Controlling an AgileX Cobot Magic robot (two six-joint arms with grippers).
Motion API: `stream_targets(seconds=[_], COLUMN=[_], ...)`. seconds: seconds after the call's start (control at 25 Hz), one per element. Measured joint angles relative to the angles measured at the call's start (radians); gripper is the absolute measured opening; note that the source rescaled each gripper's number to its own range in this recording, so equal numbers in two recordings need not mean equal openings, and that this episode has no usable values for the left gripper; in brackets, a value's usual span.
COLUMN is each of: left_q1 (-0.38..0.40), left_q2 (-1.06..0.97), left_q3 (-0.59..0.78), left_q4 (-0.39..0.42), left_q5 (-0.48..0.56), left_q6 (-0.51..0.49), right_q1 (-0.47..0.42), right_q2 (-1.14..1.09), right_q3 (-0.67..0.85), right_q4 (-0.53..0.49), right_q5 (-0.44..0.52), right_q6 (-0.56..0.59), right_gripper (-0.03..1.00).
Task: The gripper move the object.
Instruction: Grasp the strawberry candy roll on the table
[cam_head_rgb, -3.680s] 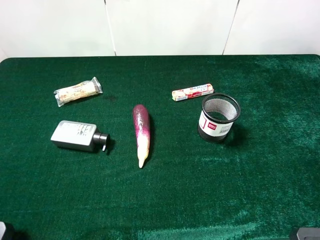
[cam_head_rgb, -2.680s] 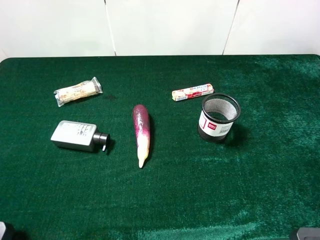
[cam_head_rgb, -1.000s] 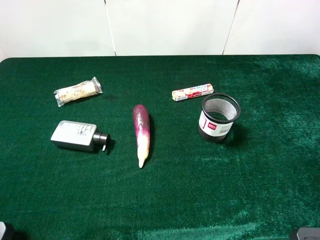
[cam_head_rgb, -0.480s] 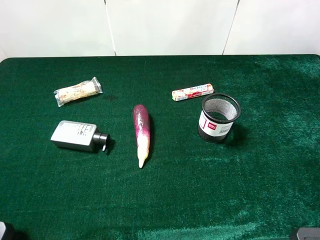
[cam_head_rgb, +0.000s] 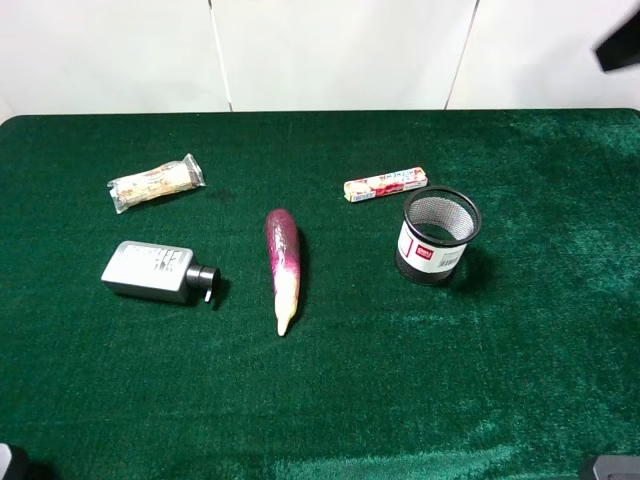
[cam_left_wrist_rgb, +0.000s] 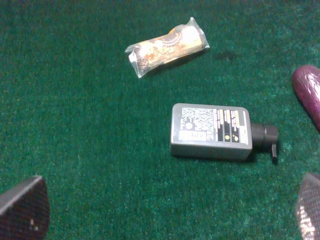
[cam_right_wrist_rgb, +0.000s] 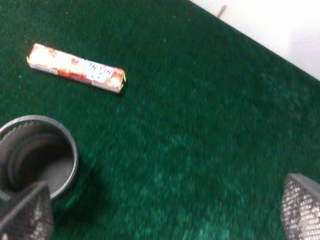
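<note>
The object is a slim white and pink-red candy stick (cam_head_rgb: 386, 184) lying flat on the green cloth, just behind a black mesh cup (cam_head_rgb: 437, 237). It also shows in the right wrist view (cam_right_wrist_rgb: 75, 67), with the cup (cam_right_wrist_rgb: 35, 155) beside it. My right gripper (cam_right_wrist_rgb: 162, 212) is open and empty, above the cloth and apart from the stick. A black part of the right arm (cam_head_rgb: 618, 45) shows at the top right of the high view. My left gripper (cam_left_wrist_rgb: 165, 210) is open and empty, hovering near a grey bottle (cam_left_wrist_rgb: 210, 131).
A purple-white radish (cam_head_rgb: 282, 268) lies mid-table. The grey pump bottle (cam_head_rgb: 158, 272) lies on its side at the left. A clear-wrapped beige snack pack (cam_head_rgb: 155, 183) lies behind it. A white wall stands behind the table's back edge.
A black part of the right arm has come into the top right of the high view. No object on the table has moved.
</note>
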Motion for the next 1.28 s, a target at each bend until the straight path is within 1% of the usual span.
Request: stream_targets(seconds=[0.16, 0.44, 0.6, 0.76, 1.0, 1.28], left_q1=[0.000, 0.000, 0.000, 0.000, 0.000, 0.000], left_q2=[0.000, 0.000, 0.000, 0.000, 0.000, 0.000], left_q3=[0.000, 0.000, 0.000, 0.000, 0.000, 0.000], left_q4=[0.000, 0.000, 0.000, 0.000, 0.000, 0.000], left_q5=[0.000, 0.000, 0.000, 0.000, 0.000, 0.000], left_q6=[0.000, 0.000, 0.000, 0.000, 0.000, 0.000], right_q1=[0.012, 0.097, 0.141, 0.173, 0.206, 0.236], right_q2=[0.186, 0.427, 0.530, 0.624, 0.746, 0.869], right_q3=[-0.137, -0.327, -0.394, -0.435, -0.437, -0.438], right_q4=[0.014, 0.008, 0.000, 0.000, -0.006, -0.013], right_q5=[0.017, 0.027, 0.029, 0.034, 0.030, -0.007], right_q6=[-0.036, -0.071, -0.083, -0.109, -0.192, -0.297], right_gripper=[1.00, 1.00, 1.00, 1.00, 1.00, 1.00])
